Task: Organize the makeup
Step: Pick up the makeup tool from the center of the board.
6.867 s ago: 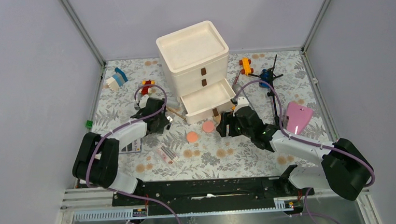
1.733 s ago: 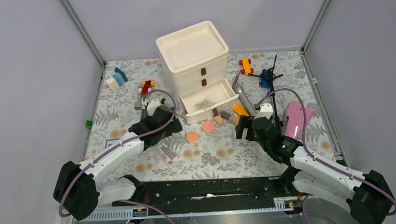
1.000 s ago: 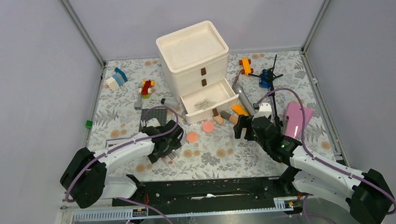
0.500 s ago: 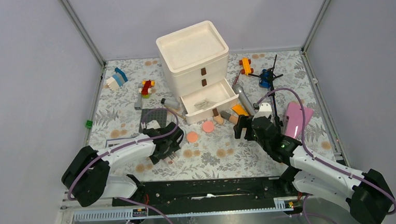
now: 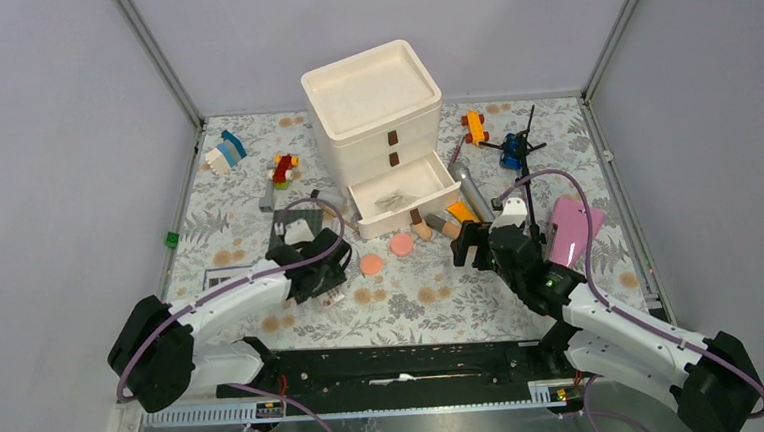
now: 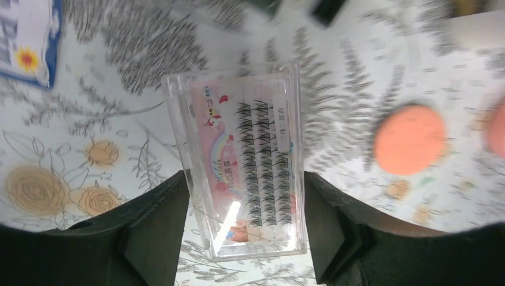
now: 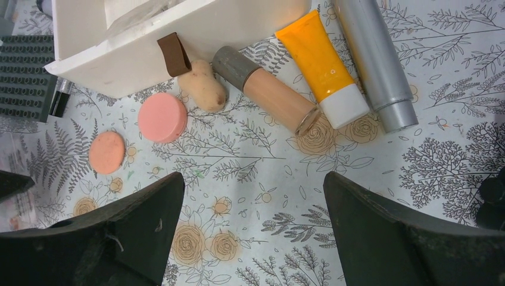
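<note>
A: So, left gripper [image 6: 244, 185], what's it doing?
B: Its fingers [image 6: 152, 229] are closed in on the clear lash case [image 6: 238, 131], one against each long edge. The case runs lengthwise between them. Can't tell if it's off the mat [image 5: 414, 309] or resting on it.
A: Where in the cell?
B: Near-left of centre, just left of the pink discs [image 5: 371, 265].
A: Right gripper [image 7: 256, 238]?
B: Spread wide, nothing in it. It hangs over the mat on the near side of the tubes.
A: Rest of the makeup?
B: It's at the open bottom drawer [image 5: 402, 197], off the drawer's right front corner. A beige bottle [image 7: 271, 98] with a dark cap, an orange tube [image 7: 321, 59] and a silver tube [image 7: 375, 59] lie side by side. A beige sponge [image 7: 202, 86] touches the drawer front by the brown pull tab [image 7: 172, 53]. Something clear lies in the drawer, can't make out what.
</note>
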Motion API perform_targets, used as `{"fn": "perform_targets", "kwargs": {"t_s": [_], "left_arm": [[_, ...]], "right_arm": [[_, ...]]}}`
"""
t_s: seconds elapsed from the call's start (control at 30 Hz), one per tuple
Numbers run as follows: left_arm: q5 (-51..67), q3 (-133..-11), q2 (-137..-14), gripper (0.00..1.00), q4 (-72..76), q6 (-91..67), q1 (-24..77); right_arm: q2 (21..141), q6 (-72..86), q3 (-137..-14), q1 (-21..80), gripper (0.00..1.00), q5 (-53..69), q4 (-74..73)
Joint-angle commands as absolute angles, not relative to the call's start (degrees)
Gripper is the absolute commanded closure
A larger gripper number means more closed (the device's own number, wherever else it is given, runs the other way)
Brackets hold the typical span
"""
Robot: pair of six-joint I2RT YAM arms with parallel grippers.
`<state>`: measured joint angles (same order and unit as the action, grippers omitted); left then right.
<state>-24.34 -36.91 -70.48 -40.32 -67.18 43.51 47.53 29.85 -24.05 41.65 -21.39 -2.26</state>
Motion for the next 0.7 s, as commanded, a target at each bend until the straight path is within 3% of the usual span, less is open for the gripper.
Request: {"fn": "perform_targets", "kwargs": {"t_s": [0.0,0.07,0.3,0.43,0.67], "left_arm": [[-29.5,-47.8,-69.1,0.84,-40.3,-55.6,43.7],[-30.1,-52.6,-70.8,0.88,-40.3,-50.3,43.7],[-26.1,-65.7,-79.2,0.85,-30.2,-26.1,44.0],[-24.0,-74.3,-85.6,1.00,-26.4,-14.2,44.0],[-15.9,-87.5,-97.5,1.00,-23.6,5.1,44.0]], "right_arm": [[45.9,30.1,-24.5,42.0,0.06,-22.6,-1.6],[45.4,30.0,-24.5,41.9,0.06,-22.6,-1.8],[42.8,28.9,-25.1,41.9,0.06,-23.2,-4.0],[40.4,27.0,-26.8,42.0,0.05,-23.3,-7.6],[35.2,24.0,-29.5,42.0,0.05,-24.7,-13.7]]}}
